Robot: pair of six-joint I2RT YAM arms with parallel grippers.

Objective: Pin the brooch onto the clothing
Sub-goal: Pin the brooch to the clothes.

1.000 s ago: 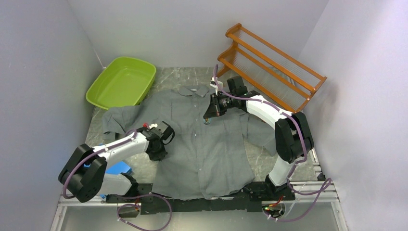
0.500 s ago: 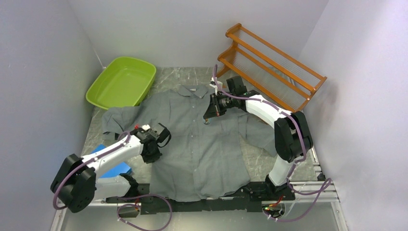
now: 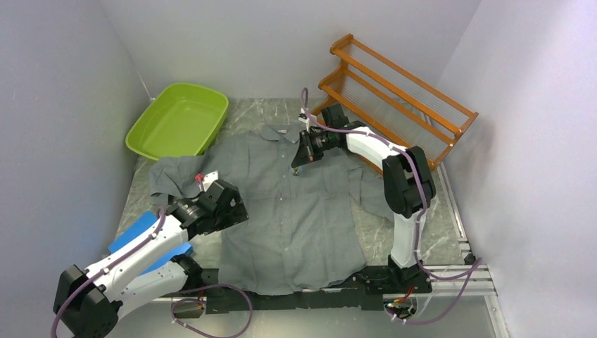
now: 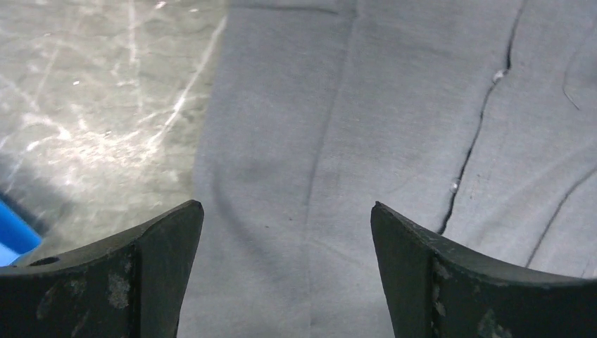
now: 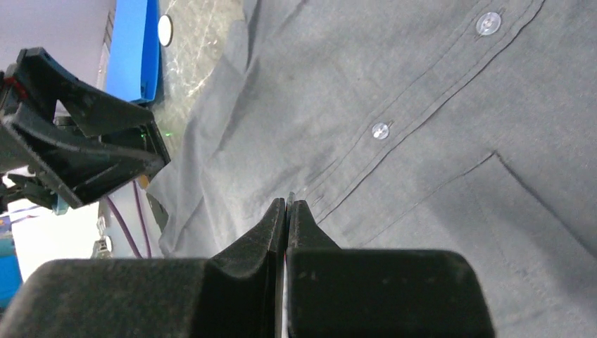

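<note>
Seen from above, a green tub (image 3: 179, 120) sits far out beyond the left gripper (image 3: 224, 204), with a blue flat object (image 3: 141, 229) just behind it on the table (image 3: 253, 109). The left jaws stand wide apart and hold nothing. Directly under and between them lies one side panel of the dark-grey shirt (image 3: 303, 211), which is spread flat with its front up. Bare tabletop shows past the outer finger, and the buttoned front strip runs past the inner one. Further right, the right gripper (image 5: 287, 204) hovers with its jaws pressed tightly together. Its tips are just above the cloth beside the front strip, with a pale button (image 5: 380, 130) ahead of them and the chest pocket (image 5: 535, 211) off to one side. The brooch can just be made out from above, and it is most likely pinched between those closed tips. An orange rack (image 3: 401, 91) stands behind the right gripper. The step seems to be placing the pin. It would probably go best with the left jaws pressing the cloth flat near the right tips, followed by a slow descent clear of the buttons.
</note>
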